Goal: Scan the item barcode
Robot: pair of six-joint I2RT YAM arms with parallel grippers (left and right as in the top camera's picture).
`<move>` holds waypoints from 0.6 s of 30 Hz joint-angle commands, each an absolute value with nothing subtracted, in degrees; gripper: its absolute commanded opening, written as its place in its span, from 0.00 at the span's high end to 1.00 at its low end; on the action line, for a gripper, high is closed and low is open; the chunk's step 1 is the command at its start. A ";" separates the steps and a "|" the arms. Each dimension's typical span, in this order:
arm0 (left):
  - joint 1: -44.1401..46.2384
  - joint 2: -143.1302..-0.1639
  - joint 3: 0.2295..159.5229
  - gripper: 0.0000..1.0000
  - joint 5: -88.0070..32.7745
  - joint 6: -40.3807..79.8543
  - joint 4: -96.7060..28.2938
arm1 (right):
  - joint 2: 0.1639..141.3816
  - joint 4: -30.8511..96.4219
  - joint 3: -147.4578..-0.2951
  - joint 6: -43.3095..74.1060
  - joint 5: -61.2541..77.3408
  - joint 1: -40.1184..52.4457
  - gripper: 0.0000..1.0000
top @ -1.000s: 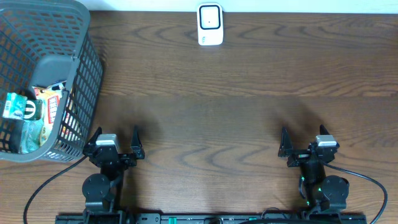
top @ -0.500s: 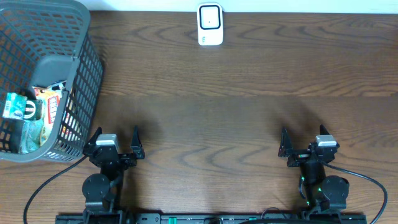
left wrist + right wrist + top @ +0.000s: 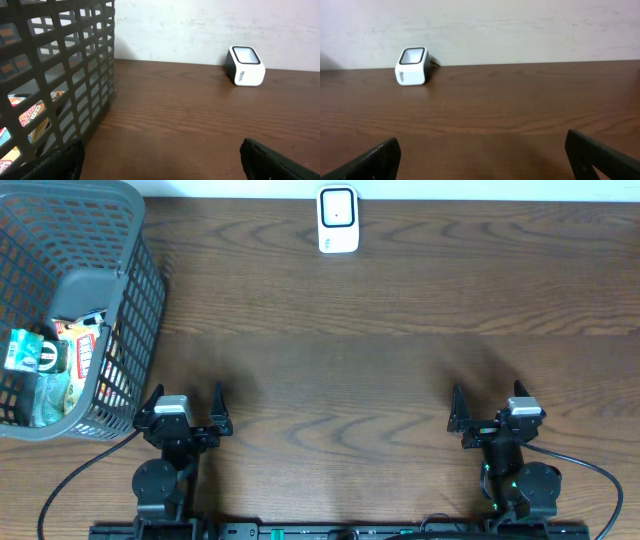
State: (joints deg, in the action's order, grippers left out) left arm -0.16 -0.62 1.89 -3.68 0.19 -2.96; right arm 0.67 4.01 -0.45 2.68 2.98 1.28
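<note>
So, I judge that the task is not yet begun. My left hand (image 3: 185,402) and right hand (image 3: 488,408) are both wide open and empty at the near edge of the counter (image 3: 380,360). The items (image 3: 60,360) to scan lie inside the basket (image 3: 140,300) at the left edge. The scanner (image 3: 338,220) stands at the far edge. Picking an item and showing its barcode are both left to do.

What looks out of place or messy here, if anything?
Nothing stands out. The white barcode scanner sits upright at the table's far edge. The grey basket on the left holds a loose jumble of packaged goods. The left gripper and right gripper sit open and empty at the near edge.
</note>
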 commanded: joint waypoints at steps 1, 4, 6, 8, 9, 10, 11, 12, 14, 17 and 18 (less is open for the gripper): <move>0.08 -0.30 0.23 0.02 -3.81 0.08 -3.77 | 0.32 4.21 -0.34 2.07 2.98 1.54 0.01; 0.08 -0.30 0.23 0.02 -3.81 0.12 -3.75 | 0.32 4.21 -0.34 2.07 2.98 1.54 0.01; 0.08 -0.30 0.23 0.02 -4.34 1.93 -3.77 | 0.32 4.21 -0.34 2.07 2.98 1.54 0.01; 0.08 -0.30 0.25 0.02 -6.42 8.32 -3.53 | 0.32 4.21 -0.34 2.07 2.98 1.54 0.01; 0.08 -0.30 0.25 0.02 -7.44 11.81 -3.51 | 0.32 4.21 -0.34 2.07 2.98 1.54 0.01; 0.08 -0.30 0.27 0.02 -8.97 16.99 -3.29 | 0.32 4.21 -0.34 2.07 2.98 1.54 0.01; 0.08 -0.30 0.27 0.02 -11.33 23.59 -2.92 | 0.32 4.21 -0.34 2.07 2.98 1.54 0.01; 0.08 -0.30 0.27 0.03 -13.93 29.71 -2.61 | 0.32 4.21 -0.34 2.07 2.98 1.54 0.01; 0.08 -0.30 0.27 0.02 -19.18 43.38 -2.15 | 0.32 4.21 -0.34 2.07 2.98 1.54 0.01; 0.08 -0.30 0.27 0.02 -21.43 53.98 -2.22 | 0.32 4.21 -0.34 2.07 2.98 1.54 0.01; 0.08 -0.30 0.27 0.02 -21.45 55.94 -2.11 | 0.32 4.21 -0.34 2.07 2.98 1.54 0.01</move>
